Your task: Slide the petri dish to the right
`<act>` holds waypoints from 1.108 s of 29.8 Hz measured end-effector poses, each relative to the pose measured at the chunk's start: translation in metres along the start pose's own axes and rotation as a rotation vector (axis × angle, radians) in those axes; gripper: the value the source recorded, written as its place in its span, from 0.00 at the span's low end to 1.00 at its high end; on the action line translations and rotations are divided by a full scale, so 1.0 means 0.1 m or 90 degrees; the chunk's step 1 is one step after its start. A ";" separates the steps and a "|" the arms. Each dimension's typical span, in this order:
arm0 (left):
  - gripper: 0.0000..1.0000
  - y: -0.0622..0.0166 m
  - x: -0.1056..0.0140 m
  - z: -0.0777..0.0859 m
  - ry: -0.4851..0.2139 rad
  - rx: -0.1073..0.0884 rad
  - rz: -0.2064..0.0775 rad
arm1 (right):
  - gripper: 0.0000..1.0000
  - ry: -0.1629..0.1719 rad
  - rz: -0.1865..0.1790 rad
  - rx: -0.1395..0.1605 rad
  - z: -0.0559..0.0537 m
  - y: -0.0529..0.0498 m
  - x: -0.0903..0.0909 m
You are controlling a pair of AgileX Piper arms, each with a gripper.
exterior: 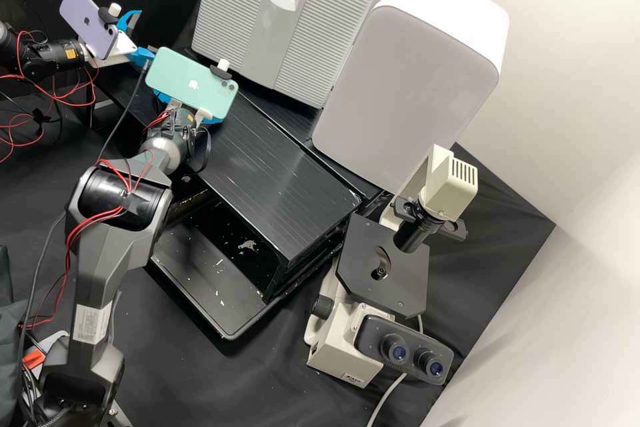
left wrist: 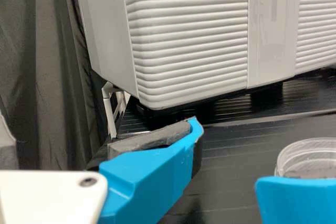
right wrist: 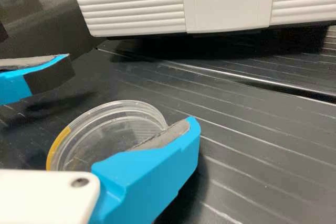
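Likely, since the right tool point(right wrist: 128, 95) spreads wide and empty around the clear petri dish point(right wrist: 100, 129) lying flat on the ribbed black platform point(right wrist: 252, 121), a 1-finger shove rightward may snag its rim on a groove, tipping it or letting it skid free.

clear petri dish point(right wrist: 113, 129) with yellow mark, blue fingers point(right wrist: 152, 166), black grooved platform point(right wrist: 252, 129), white ridged housing point(right wrist: 136, 3)
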 end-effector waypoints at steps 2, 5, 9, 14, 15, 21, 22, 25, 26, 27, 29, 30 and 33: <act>1.00 0.000 0.00 0.00 0.000 0.000 0.000 | 1.00 0.000 0.000 0.000 0.00 0.00 0.00; 1.00 0.000 0.00 0.00 0.000 0.000 0.000 | 0.00 0.000 0.000 0.000 0.00 0.00 0.00; 1.00 0.000 0.00 0.00 0.000 0.000 0.000 | 0.00 -0.003 0.012 0.026 0.01 0.02 0.00; 1.00 0.000 0.00 0.00 0.000 0.000 0.000 | 0.00 -0.022 0.038 0.036 0.03 0.05 0.00; 1.00 0.000 0.00 0.00 0.000 0.000 0.000 | 0.00 -0.023 0.039 0.036 0.03 0.05 0.00; 1.00 0.000 0.00 0.00 0.000 0.000 0.000 | 0.00 -0.034 0.046 0.027 0.05 0.06 0.00; 1.00 0.000 0.00 0.00 0.000 0.000 0.000 | 0.00 -0.037 0.050 0.031 0.05 0.07 0.00; 1.00 0.000 0.00 0.00 0.000 0.000 0.000 | 0.00 -0.047 0.060 0.015 0.07 0.08 -0.01; 1.00 0.000 0.00 0.00 0.000 0.000 0.000 | 0.00 -0.050 0.062 0.012 0.07 0.09 -0.01; 1.00 0.000 0.00 0.00 0.000 0.000 0.000 | 0.00 -0.053 0.064 0.008 0.08 0.09 -0.01; 1.00 0.000 0.00 0.00 0.000 0.000 0.000 | 0.00 -0.059 0.070 0.010 0.08 0.10 -0.01; 1.00 0.000 0.00 0.00 0.000 0.000 0.000 | 0.00 -0.061 0.071 0.009 0.08 0.09 -0.01; 1.00 0.000 0.00 0.00 0.000 0.000 0.000 | 0.00 -0.071 0.076 0.008 0.10 0.10 -0.01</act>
